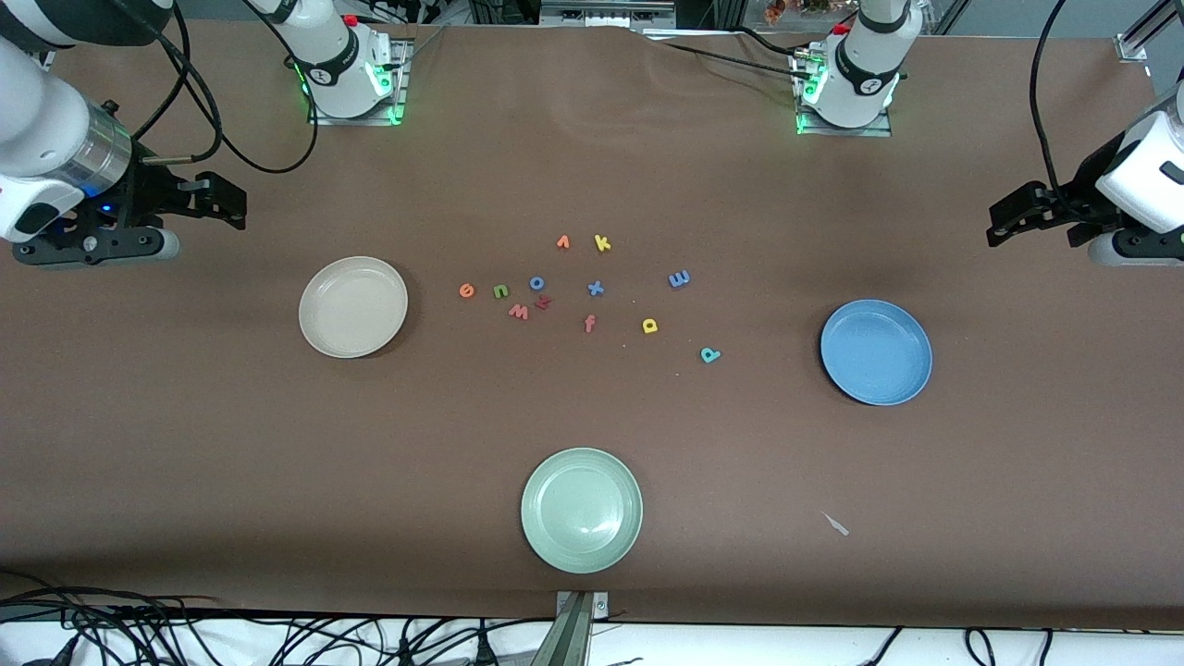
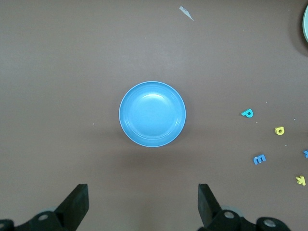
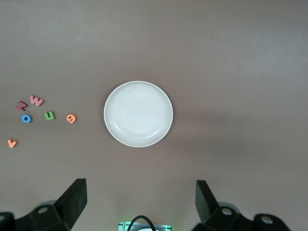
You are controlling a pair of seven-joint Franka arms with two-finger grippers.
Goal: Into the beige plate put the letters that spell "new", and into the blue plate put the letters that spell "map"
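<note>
The beige plate (image 1: pixel 352 307) (image 3: pixel 138 114) and the blue plate (image 1: pixel 876 351) (image 2: pixel 152 114) both lie empty. Beside the beige plate are the orange e (image 1: pixel 466 290) (image 3: pixel 71 118), green n (image 1: pixel 500 290) (image 3: pixel 49 115) and pinkish w (image 1: pixel 518 312) (image 3: pixel 36 100). Toward the blue plate lie the purple-blue m (image 1: pixel 679 278) (image 2: pixel 259 159), yellow a (image 1: pixel 650 325) (image 2: pixel 279 130) and teal p (image 1: pixel 709 354) (image 2: pixel 247 113). My right gripper (image 1: pixel 222 202) (image 3: pixel 139 199) hangs open, high over the table's right-arm end. My left gripper (image 1: pixel 1013 217) (image 2: pixel 143 202) hangs open over the left-arm end. Neither holds anything.
A pale green plate (image 1: pixel 582 510) sits nearest the front camera. Other letters lie in the middle cluster: orange v (image 1: pixel 562 242), yellow k (image 1: pixel 602 242), blue o (image 1: pixel 536 282), blue x (image 1: pixel 596 288), dark red z (image 1: pixel 543 302), pink f (image 1: pixel 589 323). A paper scrap (image 1: pixel 836 524) lies near the front edge.
</note>
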